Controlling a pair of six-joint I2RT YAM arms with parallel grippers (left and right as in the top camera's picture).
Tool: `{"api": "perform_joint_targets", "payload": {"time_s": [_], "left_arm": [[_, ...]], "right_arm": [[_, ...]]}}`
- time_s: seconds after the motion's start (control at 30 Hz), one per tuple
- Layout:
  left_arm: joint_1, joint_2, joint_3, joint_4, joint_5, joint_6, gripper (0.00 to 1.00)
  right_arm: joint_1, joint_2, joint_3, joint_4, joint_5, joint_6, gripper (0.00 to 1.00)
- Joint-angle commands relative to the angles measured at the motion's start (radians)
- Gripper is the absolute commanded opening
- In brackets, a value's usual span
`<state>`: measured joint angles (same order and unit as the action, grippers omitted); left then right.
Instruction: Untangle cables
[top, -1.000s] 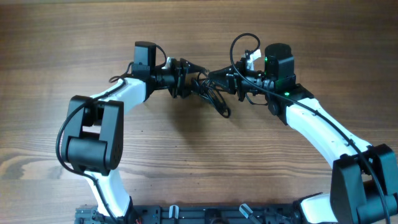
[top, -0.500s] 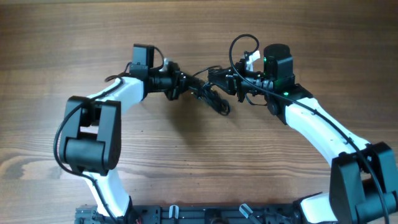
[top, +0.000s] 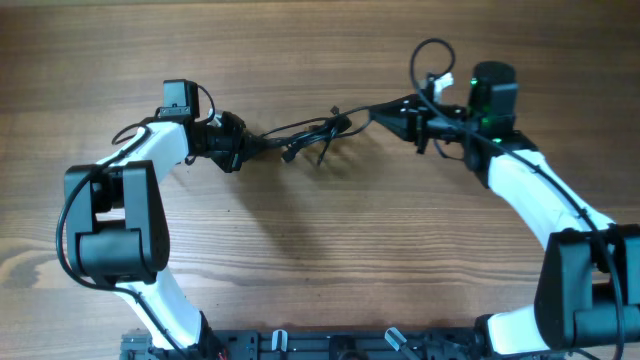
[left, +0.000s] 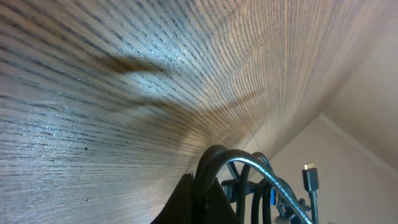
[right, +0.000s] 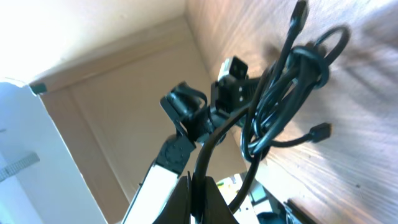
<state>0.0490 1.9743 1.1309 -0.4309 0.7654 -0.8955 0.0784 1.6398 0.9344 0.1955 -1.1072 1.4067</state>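
Observation:
The cables (top: 318, 129) are a knot of thin black cords hanging stretched between my two grippers over the wooden table (top: 320, 240). My left gripper (top: 243, 143) is shut on one black strand at the knot's left end. In the left wrist view that strand (left: 217, 163) arches up from between the jaws, with a black plug tip (left: 309, 169) beyond it. My right gripper (top: 380, 113) is shut on another strand at the right end. The right wrist view shows this cord (right: 206, 149) rising from the jaws to the tangle (right: 287, 74), where loose plugs (right: 321, 130) dangle.
A thicker arm wire (top: 432, 55) loops above the right wrist. The arm bases and a black rail (top: 330, 345) sit along the table's front edge. In the right wrist view the left arm (right: 186, 115) stands behind the tangle.
The left gripper has shut on a strand and pulled left. The right gripper has pulled right. The bunched knot is now drawn out into a long line between them.

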Motion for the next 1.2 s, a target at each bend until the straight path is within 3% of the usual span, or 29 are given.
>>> {"api": "perform_joint_targets", "payload": {"time_s": [0.0, 0.17, 0.47, 0.6, 0.7, 0.77, 0.87, 1.0, 1.17], "left_arm": [[0.106, 0.021, -0.014, -0.008, -0.345, 0.037, 0.04], [0.142, 0.021, -0.014, -0.008, -0.345, 0.036, 0.04], [0.190, 0.021, -0.014, -0.023, -0.317, 0.024, 0.04], [0.172, 0.021, -0.014, -0.018, -0.294, 0.024, 0.05], [0.172, 0.021, -0.014, -0.002, -0.211, 0.029, 0.13], [0.172, 0.021, -0.014, 0.007, -0.170, 0.046, 0.27], [0.168, 0.021, -0.014, 0.016, -0.148, 0.078, 0.36], [0.168, 0.021, -0.014, 0.017, -0.143, 0.078, 0.51], [0.168, 0.021, -0.014, 0.072, -0.010, 0.172, 0.72]], "right_arm": [[-0.178, -0.027, 0.021, 0.019, -0.056, -0.127, 0.04], [-0.222, -0.026, 0.021, -0.106, -0.053, -0.306, 0.04], [-0.175, -0.026, 0.021, -0.448, 0.141, -0.644, 0.05], [-0.050, -0.027, 0.021, -0.494, 0.148, -0.769, 0.36], [0.066, -0.027, 0.034, -0.490, 0.243, -0.772, 0.57], [0.170, -0.027, 0.069, -0.500, 0.381, -0.779, 0.64], [0.304, -0.027, 0.087, -0.442, 0.573, -0.778, 0.57], [0.425, -0.019, 0.087, -0.428, 0.815, -0.760, 0.57], [0.497, 0.067, 0.087, -0.390, 0.859, -0.606, 0.58]]}}
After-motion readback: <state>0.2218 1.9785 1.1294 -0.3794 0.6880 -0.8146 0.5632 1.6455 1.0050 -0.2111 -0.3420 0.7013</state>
